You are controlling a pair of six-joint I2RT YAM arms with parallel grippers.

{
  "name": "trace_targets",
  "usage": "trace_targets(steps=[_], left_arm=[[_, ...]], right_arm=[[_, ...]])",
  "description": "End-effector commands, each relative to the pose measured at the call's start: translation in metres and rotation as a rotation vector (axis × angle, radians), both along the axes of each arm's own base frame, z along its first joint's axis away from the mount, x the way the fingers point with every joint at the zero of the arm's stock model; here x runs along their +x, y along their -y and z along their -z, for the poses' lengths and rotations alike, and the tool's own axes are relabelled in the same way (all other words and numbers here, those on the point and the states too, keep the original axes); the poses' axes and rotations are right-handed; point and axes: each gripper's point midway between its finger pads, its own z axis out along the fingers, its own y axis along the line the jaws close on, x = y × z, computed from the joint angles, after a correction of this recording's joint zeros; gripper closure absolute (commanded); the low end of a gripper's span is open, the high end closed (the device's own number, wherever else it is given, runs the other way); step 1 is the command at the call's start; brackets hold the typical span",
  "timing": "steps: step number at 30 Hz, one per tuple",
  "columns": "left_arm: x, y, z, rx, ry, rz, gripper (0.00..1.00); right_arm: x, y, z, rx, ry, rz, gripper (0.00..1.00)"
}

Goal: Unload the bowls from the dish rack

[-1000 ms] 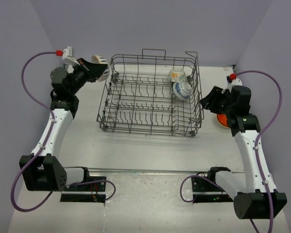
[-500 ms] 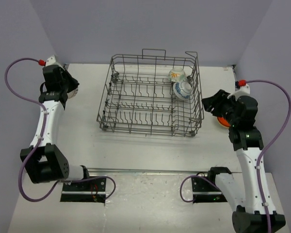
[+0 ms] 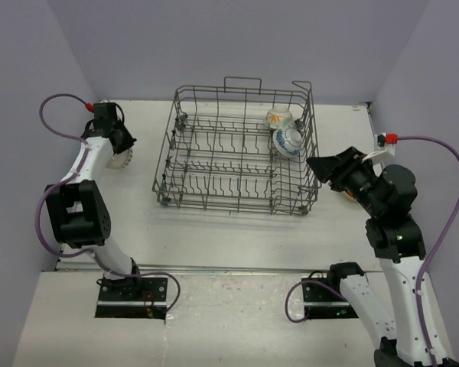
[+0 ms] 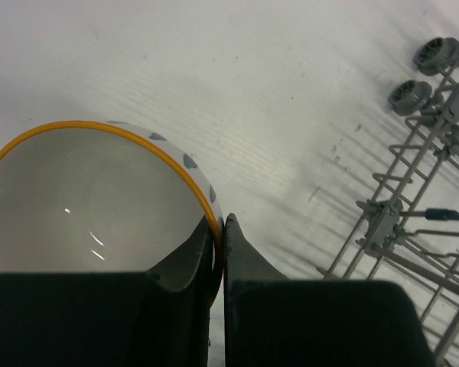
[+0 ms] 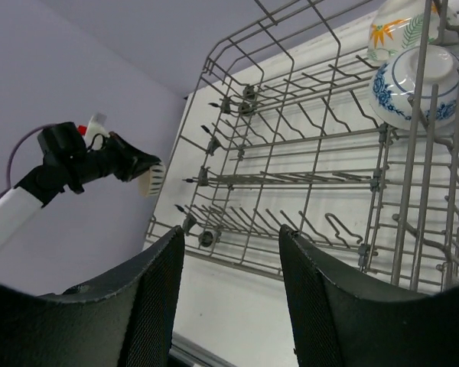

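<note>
Left gripper (image 4: 218, 228) is clenched on the rim of an orange-rimmed bowl (image 4: 84, 191), one finger inside and one outside, a pinch suited to carrying it. That bowl is well left of the dish rack (image 3: 237, 162), seemingly for setting down. A blue-patterned bowl (image 5: 413, 84) and a yellowish-patterned bowl (image 5: 402, 27) lean in the rack's far right corner. From the rack's right side the right gripper (image 5: 229, 246), spread and empty, faces them.
</note>
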Motion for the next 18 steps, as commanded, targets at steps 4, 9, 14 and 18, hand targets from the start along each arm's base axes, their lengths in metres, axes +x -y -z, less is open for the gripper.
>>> trace_targets(steps=[4, 9, 14, 18], left_arm=[[0.015, -0.035, -0.013, 0.123, -0.058, -0.131, 1.00], [0.009, -0.045, 0.011, 0.152, -0.163, -0.173, 1.00], [0.008, -0.050, 0.034, 0.167, -0.246, -0.192, 1.00], [0.004, -0.053, 0.049, 0.187, -0.304, -0.194, 1.00]], right_arm=[[-0.029, -0.012, -0.054, 0.035, -0.043, -0.079, 0.47], [-0.050, -0.014, -0.081, 0.040, 0.001, -0.114, 0.47], [-0.043, -0.012, -0.072, -0.014, -0.052, -0.108, 0.46], [-0.041, -0.014, -0.079, -0.020, -0.053, -0.126, 0.46]])
